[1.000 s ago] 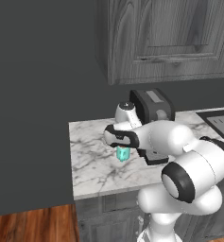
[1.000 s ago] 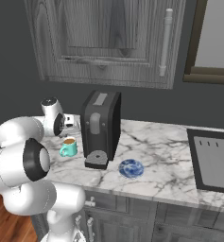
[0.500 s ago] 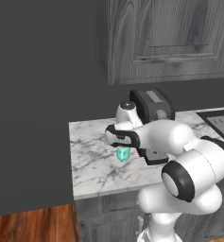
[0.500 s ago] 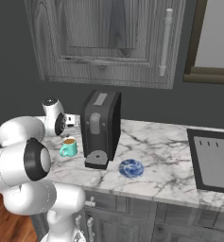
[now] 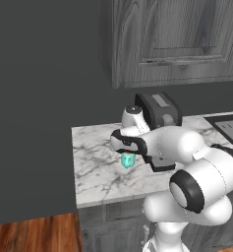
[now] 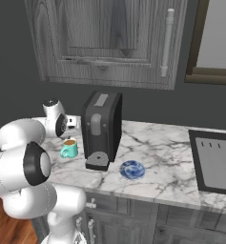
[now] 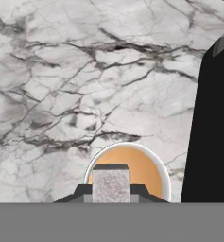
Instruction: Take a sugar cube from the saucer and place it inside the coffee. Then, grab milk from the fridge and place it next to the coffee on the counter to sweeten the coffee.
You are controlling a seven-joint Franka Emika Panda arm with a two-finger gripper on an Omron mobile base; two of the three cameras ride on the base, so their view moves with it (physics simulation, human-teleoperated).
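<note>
My gripper (image 7: 111,191) is shut on a white sugar cube (image 7: 111,182), which hangs right over the coffee (image 7: 146,171). The brown liquid fills the teal cup (image 5: 128,160) just below the hand. That cup (image 6: 69,148) stands on the white marble counter (image 5: 96,172), left of the black coffee machine (image 6: 102,128). The blue and white saucer (image 6: 132,169) lies on the counter to the right of the machine's drip tray. A dark grey wall (image 5: 34,108) rises left of the counter. The milk is out of view.
The black coffee machine (image 7: 212,118) stands close beside the cup and the hand. Grey wood-grain wall cabinets (image 6: 109,43) hang above the counter. A dark sink (image 6: 214,159) is set into the counter at the far right.
</note>
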